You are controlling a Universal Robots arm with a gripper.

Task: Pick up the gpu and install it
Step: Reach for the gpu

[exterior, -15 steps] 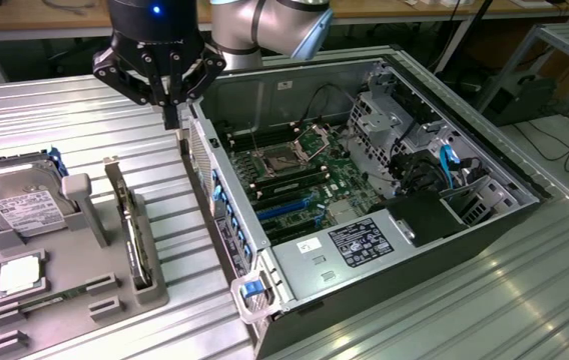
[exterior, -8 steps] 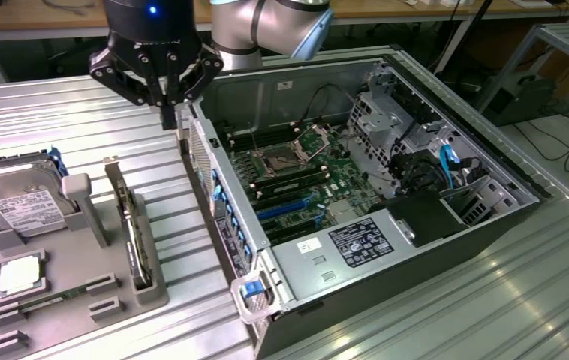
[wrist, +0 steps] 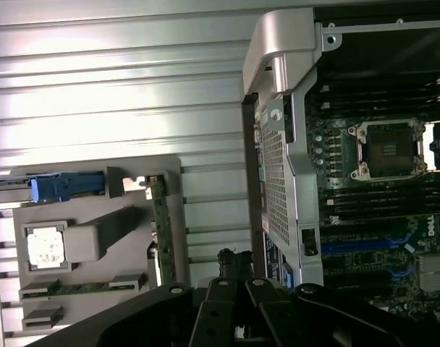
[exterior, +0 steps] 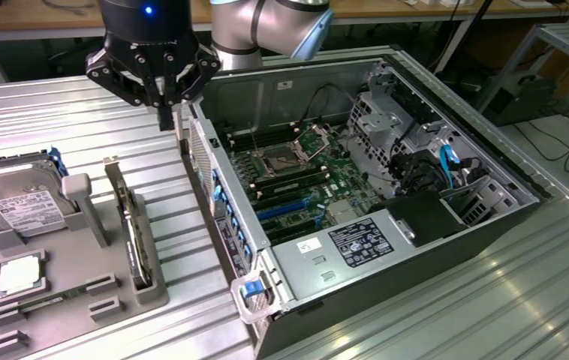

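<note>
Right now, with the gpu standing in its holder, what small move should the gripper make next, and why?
Probably shift toward the exterior view's left until above the gpu. The gripper hangs shut and empty near the computer case, while the card stands upright in the gray holder.

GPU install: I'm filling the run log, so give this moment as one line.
gripper: shut, empty | place: over table between gray holder and computer case | gpu: upright in holder, not yet picked

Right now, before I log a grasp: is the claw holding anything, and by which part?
Nothing is held. The claw is shut and empty; the gpu stands in the gray holder, apart from it.
</note>
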